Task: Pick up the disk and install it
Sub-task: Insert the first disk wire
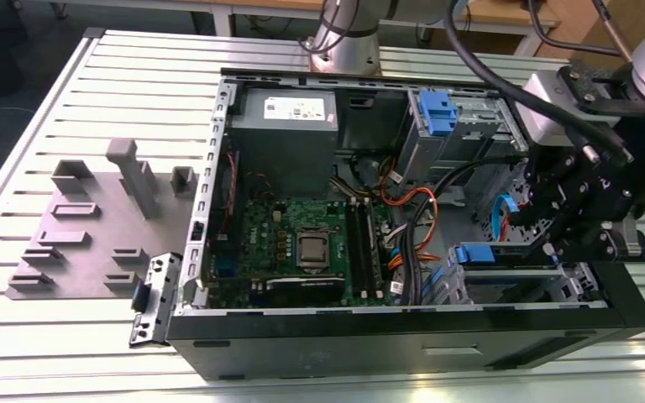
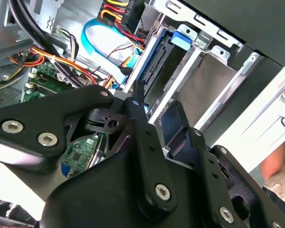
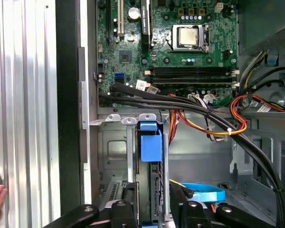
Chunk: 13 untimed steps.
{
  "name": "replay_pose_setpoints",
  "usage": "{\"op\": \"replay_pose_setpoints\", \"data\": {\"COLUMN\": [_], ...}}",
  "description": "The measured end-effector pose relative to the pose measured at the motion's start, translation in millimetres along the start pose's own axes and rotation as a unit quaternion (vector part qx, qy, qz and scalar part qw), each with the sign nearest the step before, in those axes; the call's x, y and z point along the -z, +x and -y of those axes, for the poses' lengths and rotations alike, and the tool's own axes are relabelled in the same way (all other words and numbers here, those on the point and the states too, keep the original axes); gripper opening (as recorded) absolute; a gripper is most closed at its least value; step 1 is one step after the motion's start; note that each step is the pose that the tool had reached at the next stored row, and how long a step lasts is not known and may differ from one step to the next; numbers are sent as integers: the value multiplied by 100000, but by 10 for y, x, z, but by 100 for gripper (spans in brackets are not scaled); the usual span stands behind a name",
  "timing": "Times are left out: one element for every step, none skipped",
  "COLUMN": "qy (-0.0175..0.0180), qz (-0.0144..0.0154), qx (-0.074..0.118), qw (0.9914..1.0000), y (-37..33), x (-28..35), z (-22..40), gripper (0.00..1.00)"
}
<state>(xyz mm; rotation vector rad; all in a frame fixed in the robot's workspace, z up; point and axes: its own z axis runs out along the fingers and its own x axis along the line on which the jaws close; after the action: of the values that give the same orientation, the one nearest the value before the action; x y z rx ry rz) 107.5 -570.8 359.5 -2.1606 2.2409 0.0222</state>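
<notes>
Two fingers (image 3: pixel 153 189) of mine are part open just over the disk (image 3: pixel 149 142) as it is sitting in the drive bay (image 3: pixel 115 151); I am judging it stiff, fairly heavy and shock-fragile.

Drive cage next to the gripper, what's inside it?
The disk in its blue carrier sits in the drive cage, tab end showing. The gripper covers its other end, so that part is hidden.
</notes>
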Motion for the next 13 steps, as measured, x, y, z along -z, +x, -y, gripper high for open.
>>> {"op": "replay_pose_setpoints", "data": {"qy": [1,0,0,-1,1,0,-1,-1,0,0,-1,-2,0], "qz": [-3,0,5,13,14,-2,-4,2,-1,-5,-4,0,2], "qx": [0,-1,1,1,1,3,3,2,1,0,3,1,1], "qw": [100000,100000,100000,100000,100000,100000,100000,100000,100000,100000,100000,100000,100000], "y": [-1,-1,-1,-1,-6,-17,-34,-61,-90,-117,-145,-160,-168], "x": [20,35,44,47,48,49,48,47,46,46,44,41,35], "z": [0,0,1,0,0,0,0,-2,-3,-4,-5,-5,-4], "gripper": [42,42,42,42,42,42,42,42,42,42,42,42,42]}}
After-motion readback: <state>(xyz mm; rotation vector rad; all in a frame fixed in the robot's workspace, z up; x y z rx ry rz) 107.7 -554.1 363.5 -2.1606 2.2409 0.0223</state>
